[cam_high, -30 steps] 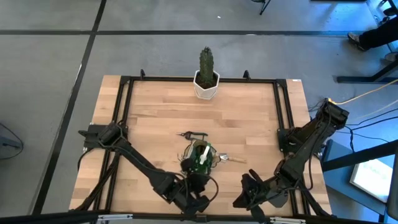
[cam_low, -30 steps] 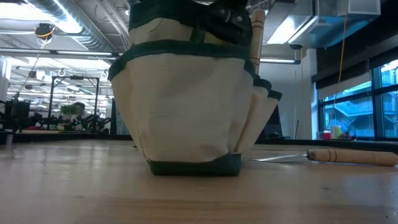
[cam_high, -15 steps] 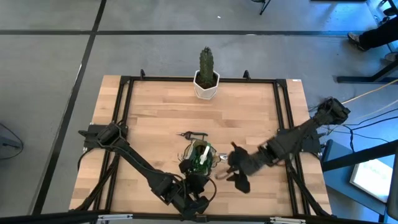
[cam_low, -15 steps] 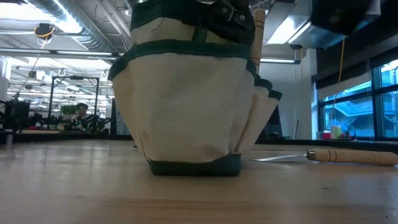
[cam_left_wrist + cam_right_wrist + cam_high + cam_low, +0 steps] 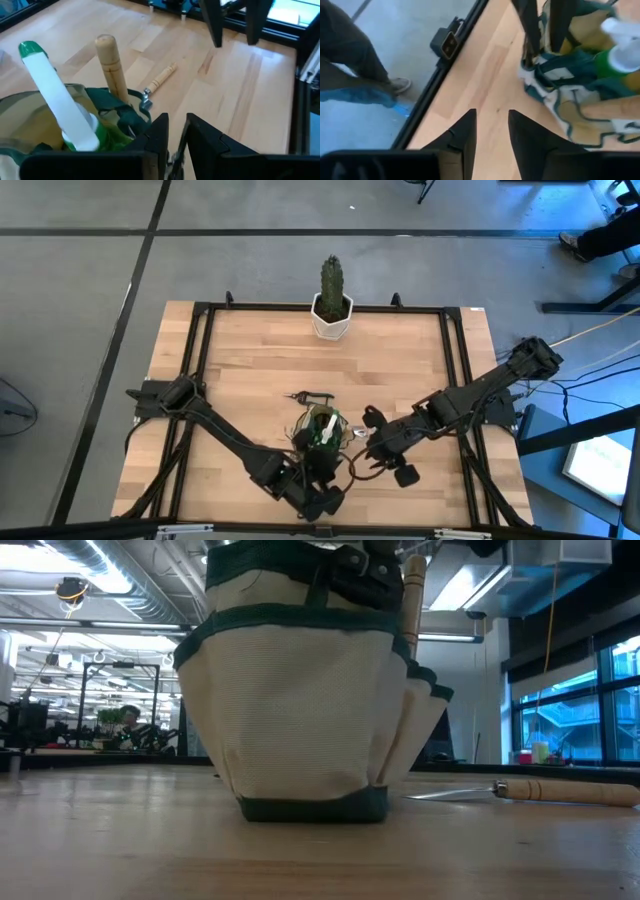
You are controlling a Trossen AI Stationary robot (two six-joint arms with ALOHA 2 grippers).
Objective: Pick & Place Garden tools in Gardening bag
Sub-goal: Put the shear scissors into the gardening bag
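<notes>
We see the gardening bag (image 5: 322,435) standing upright low in the centre of the high view, just below the middle of the bench (image 5: 260,360), and in the low view it fills the middle of the frame (image 5: 300,710), tan walls with a dark green band at the foot. Out of its mouth sticks the sprayer (image 5: 60,105), white neck and green tip, leaning toward the upper left of the left wrist picture, and beside it a wooden handle (image 5: 111,65) stands nearly upright in a side pocket. One wooden-handled tool (image 5: 545,790) lies flat on the bench to the right of the bag in the low view, its long axis running left to right, metal end pointing toward the bag, handle away from it; it is just beside the bag and apart from it. The pruning shears (image 5: 310,396) lie just above the bag in the high view, long axis left to right. Our left hand (image 5: 175,135) sits at the bag's lower edge in the high view, fingers parted by a narrow gap with a bit of the bag's rim between them. Our right hand (image 5: 491,135) hovers just right of the bag, fingers a little apart and empty. The cactus (image 5: 331,280) in its white pot (image 5: 331,320) stands at the top centre.
</notes>
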